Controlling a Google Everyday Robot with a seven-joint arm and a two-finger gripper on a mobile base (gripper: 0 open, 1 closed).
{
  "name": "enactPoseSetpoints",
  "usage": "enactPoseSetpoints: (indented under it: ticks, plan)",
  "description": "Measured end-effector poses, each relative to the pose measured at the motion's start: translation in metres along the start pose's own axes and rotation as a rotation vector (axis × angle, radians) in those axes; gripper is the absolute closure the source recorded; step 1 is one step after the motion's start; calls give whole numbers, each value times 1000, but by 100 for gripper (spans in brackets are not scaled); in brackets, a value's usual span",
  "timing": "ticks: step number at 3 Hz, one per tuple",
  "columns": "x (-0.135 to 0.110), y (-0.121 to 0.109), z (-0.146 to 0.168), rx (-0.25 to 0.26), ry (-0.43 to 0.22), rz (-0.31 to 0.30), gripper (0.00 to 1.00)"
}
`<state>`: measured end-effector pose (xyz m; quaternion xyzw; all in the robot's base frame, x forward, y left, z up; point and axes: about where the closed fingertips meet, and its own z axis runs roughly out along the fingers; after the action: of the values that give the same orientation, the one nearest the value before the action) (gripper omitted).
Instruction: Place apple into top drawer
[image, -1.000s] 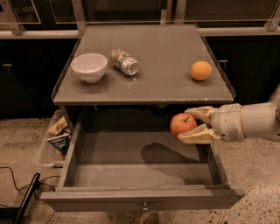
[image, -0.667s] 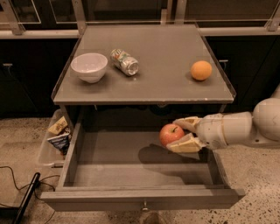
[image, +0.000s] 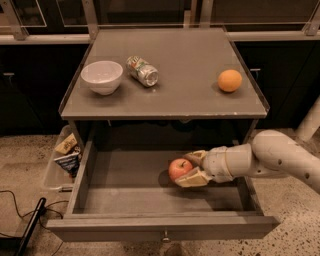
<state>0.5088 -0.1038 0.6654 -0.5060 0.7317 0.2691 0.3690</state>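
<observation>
The red apple (image: 179, 168) with a short dark stem is low inside the open top drawer (image: 160, 226), right of its middle, at or just above the drawer floor. My gripper (image: 193, 167) reaches in from the right and is shut on the apple, one finger (image: 196, 157) behind it and one finger (image: 193, 178) in front. The grey drawer is pulled fully out from the cabinet, and its small round knob (image: 164, 236) shows on the front panel.
On the cabinet top (image: 190, 95) stand a white bowl (image: 102, 76), a tipped can (image: 142, 70) and an orange (image: 229, 80). A clear bin (image: 64, 159) with snack packets sits on the floor left of the drawer. A black cable (image: 15, 205) lies at the lower left.
My gripper has carried the apple left and down, from above the drawer's right side to low inside the drawer.
</observation>
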Motion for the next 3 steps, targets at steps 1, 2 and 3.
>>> enactPoseSetpoints:
  ticks: [1, 2, 3]
  plan:
    - [10, -10, 17, 19, 7, -9, 100]
    - [21, -16, 28, 73, 11, -57, 100]
    - [20, -19, 28, 85, 9, -59, 81]
